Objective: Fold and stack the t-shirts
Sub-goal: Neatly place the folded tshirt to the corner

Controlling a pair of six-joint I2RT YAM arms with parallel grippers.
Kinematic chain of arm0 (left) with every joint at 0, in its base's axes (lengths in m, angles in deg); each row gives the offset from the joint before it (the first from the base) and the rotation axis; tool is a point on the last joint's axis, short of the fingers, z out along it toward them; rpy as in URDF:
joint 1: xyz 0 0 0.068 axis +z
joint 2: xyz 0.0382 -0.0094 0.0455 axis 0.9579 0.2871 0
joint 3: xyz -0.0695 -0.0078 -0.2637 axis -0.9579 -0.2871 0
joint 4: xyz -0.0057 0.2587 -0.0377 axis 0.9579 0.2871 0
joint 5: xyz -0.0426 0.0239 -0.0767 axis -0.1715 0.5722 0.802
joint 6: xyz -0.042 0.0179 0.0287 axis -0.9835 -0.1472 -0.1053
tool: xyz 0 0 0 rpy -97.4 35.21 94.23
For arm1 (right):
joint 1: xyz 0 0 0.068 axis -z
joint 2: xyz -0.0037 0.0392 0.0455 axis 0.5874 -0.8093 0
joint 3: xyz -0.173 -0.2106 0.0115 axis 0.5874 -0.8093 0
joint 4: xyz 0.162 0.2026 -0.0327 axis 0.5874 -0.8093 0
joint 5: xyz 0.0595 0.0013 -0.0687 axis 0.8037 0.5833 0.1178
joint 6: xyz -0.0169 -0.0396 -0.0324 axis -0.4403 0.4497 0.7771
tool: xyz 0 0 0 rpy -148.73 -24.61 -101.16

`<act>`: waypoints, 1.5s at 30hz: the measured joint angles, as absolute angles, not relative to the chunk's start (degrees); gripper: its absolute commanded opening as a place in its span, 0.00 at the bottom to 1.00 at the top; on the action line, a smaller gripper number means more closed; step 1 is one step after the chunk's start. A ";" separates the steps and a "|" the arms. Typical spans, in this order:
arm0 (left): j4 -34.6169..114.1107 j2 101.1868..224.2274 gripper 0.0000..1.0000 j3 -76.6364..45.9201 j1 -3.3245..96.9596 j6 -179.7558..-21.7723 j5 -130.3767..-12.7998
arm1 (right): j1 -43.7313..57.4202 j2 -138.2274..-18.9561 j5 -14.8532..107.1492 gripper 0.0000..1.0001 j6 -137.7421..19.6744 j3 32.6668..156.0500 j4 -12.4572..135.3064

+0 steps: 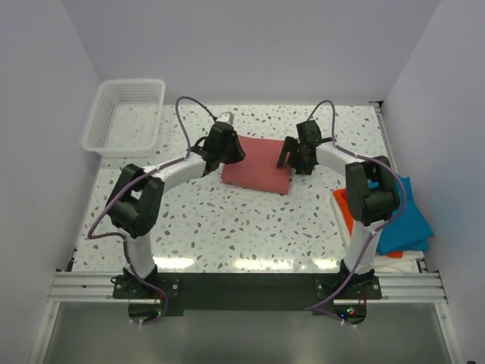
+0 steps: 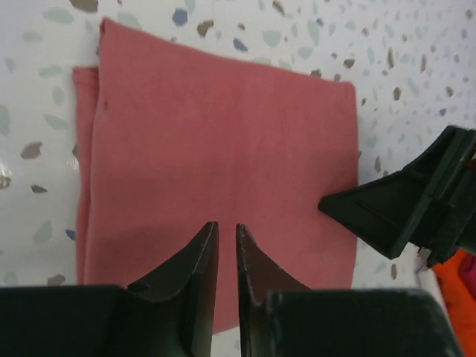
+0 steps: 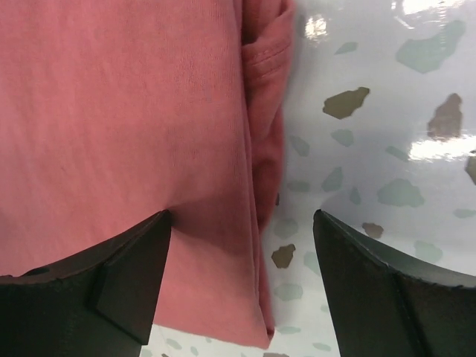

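While hovering over the table with no grip on anything, risks mostly undoing a finished fold.

Mid-table, between the grippers: red shirt, folded to a flat rectangle, layered edges showing on both short sides. Could drag or crumple if clipped on the way up or across.

At the right table edge, under the right arm: blue shirt and orange shirt, heaped, not yet folded by the look of it. Seemingly overhanging that edge; cannot tell by how much. Could slide off if tugged from the wrong corner.

Far left corner: white basket, well apart, no threat.

At the right gripper: wide open, empty, straddling the red shirt's right edge, one finger over cloth, the other over bare table. If closed here, would pinch only the top layers and peel the fold open on lifting.

At the left gripper: nearly closed, thin gap between tips, nothing in it, well above the shirt's left edge. If lowered like that, would poke and bunch the cloth rather than take it.

Next, likely another fold of the red shirt with both grippers. If swept low across, could snag the loose tucked layer at the red shirt's edge and flip it out.
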State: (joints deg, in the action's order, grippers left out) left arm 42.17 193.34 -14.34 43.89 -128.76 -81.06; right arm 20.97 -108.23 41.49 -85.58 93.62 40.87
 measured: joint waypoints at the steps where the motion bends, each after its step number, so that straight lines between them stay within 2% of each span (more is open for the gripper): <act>1: 43.09 194.50 0.17 -14.36 42.66 -128.58 -82.18 | 20.68 -108.95 41.47 0.78 -85.56 93.64 41.40; 5: 46.25 200.09 0.14 -14.36 40.52 -128.54 -85.00 | 19.57 -110.59 41.05 0.69 -85.63 94.56 43.76; 7: 47.17 202.43 0.13 -14.58 40.52 -128.71 -85.83 | 19.04 -111.05 40.81 0.54 -85.61 94.73 44.81; 8: 46.67 202.56 0.13 -14.47 40.54 -128.82 -85.89 | 18.69 -111.33 40.62 0.42 -85.82 94.80 45.09; 9: 46.65 202.50 0.13 -14.45 40.54 -128.80 -86.16 | 18.32 -111.64 40.46 0.12 -86.00 94.99 45.35; 10: 46.67 202.50 0.13 -14.45 40.54 -128.80 -86.29 | 17.95 -111.94 40.16 0.00 -86.11 95.21 45.35; 12: 46.82 202.45 0.15 -14.43 40.54 -128.80 -86.57 | 17.43 -112.53 39.15 0.00 -87.20 95.67 45.11; 16: 49.31 201.73 0.26 -13.36 40.37 -128.21 -87.64 | 16.70 -112.47 35.37 0.00 -88.82 96.94 42.12; 25: 56.35 188.23 0.31 -12.22 40.35 -125.50 -88.60 | 17.80 -105.71 22.39 0.00 -92.86 97.53 28.74; 28: 56.61 183.31 0.32 -12.22 40.35 -125.19 -88.21 | 19.57 -106.37 16.99 0.00 -94.79 103.69 19.96; 33: 57.27 178.85 0.32 -12.22 40.35 -124.04 -86.72 | 23.11 -113.67 7.66 0.00 -98.48 123.82 2.49; 36: 57.99 178.54 0.32 -12.33 40.35 -123.82 -85.67 | 24.99 -117.36 3.48 0.00 -100.27 131.84 -4.63; 45: 59.43 178.43 0.32 -13.64 40.19 -123.79 -82.18 | 30.82 -118.17 -0.61 0.00 -102.30 139.06 -12.57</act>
State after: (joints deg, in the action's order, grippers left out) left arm 59.43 178.43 -13.64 40.19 -123.79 -82.18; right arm 30.82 -118.17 -0.61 -102.30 139.06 -12.57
